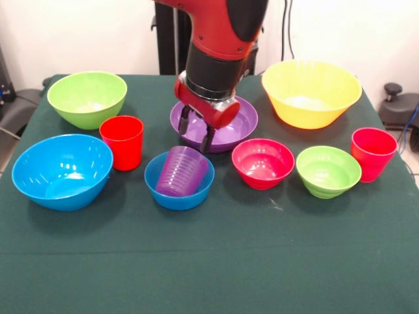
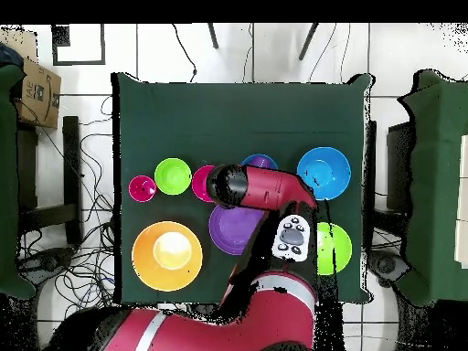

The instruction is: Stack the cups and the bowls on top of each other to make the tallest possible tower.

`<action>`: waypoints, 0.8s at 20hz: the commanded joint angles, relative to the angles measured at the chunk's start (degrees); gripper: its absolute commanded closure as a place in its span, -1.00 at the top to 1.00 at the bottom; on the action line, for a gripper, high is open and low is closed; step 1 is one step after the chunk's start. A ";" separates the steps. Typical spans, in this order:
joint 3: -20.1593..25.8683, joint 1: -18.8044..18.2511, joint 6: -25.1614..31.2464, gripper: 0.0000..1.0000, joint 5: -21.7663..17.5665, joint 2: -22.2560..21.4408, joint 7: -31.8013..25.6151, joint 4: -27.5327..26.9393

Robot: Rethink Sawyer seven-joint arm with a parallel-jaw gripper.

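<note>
Currently gripper (image 1: 198, 129) hangs over purple bowl (image 1: 229, 127), fingers spread, nothing held. Purple cup (image 1: 182, 171) lies tilted inside small blue bowl (image 1: 179, 181), just in front of the fingers. No tower yet; pieces sit scattered on green table (image 1: 216, 261). Likely step: take the purple cup. Advice: come down onto its rim, close across one wall, lift straight so the bowl stays put. Overhead, arm (image 2: 260, 187) hides part of that bowl; red cup (image 1: 122, 142) unseen there.
</note>
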 commanded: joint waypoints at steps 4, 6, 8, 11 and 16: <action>2.97 1.35 -7.16 1.00 -1.36 4.49 4.78 0.38; 3.75 0.54 -10.89 1.00 -1.43 4.02 4.85 1.30; 3.92 0.19 -15.62 1.00 -1.98 3.80 5.36 1.81; 3.34 0.28 -20.71 1.00 -2.31 4.01 6.37 2.01; 3.27 -0.33 -28.21 1.00 -1.79 4.89 7.28 2.69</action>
